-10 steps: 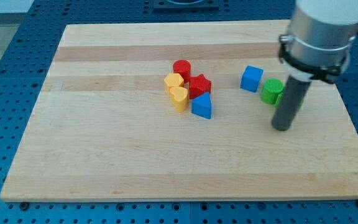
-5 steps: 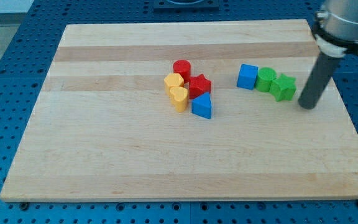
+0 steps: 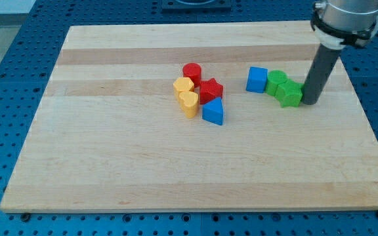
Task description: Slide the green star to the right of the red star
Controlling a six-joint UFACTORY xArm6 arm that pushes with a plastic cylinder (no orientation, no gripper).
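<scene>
While my tip (image 3: 310, 101) touches its right side, the green star (image 3: 289, 94) abuts a green cylinder (image 3: 276, 81), well right of the red star (image 3: 210, 90); a dark rod is fitted as end effector.

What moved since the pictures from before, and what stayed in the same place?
My tip swung from below the green blocks round to their right and now touches the green star. The green star, the green round block and the blue cube slid a little toward the view's left. The red star and the cluster around it stayed put.
</scene>
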